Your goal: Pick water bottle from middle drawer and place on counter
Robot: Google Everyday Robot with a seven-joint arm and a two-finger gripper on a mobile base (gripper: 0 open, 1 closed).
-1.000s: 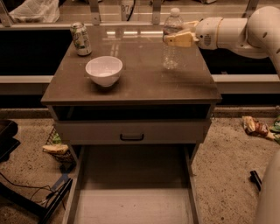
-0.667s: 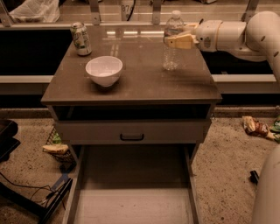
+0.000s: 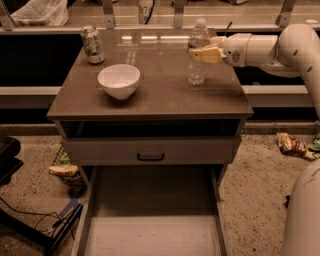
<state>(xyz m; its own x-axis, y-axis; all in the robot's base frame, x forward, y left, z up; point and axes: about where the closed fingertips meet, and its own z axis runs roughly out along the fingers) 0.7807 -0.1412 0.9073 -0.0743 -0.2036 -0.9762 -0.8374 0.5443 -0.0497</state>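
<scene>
Gripper (image 3: 196,53) reaches in from the right at the back right part of the counter (image 3: 165,97), its pale fingers (image 3: 207,55) closed around the upper body of the water bottle (image 3: 198,72), just below the shoulder. That bottle stands upright with its base on the counter, white cap on top, near the right edge and well apart from the other things on the slab. Behind the gripper the white arm (image 3: 260,49) runs level to the right and bends downward at the frame's edge, and a further white part of the robot (image 3: 305,215) fills the lower right corner. Toward the left half of the counter sits a white bowl (image 3: 119,81), upright, and behind it in the back left corner stands a green-and-white soda can (image 3: 92,45). Below the slab comes a dark open gap, then a grey drawer front (image 3: 110,151) with a small black handle (image 3: 151,156). Under that, the middle drawer (image 3: 150,232) is pulled far out toward the camera, showing its pale bare floor and thin side walls. Beyond the cabinet runs a long pale shelf (image 3: 225,15) with metal posts. On the speckled floor lie snack wrappers (image 3: 292,145) to the right and a small basket of packets (image 3: 65,167) to the left.
</scene>
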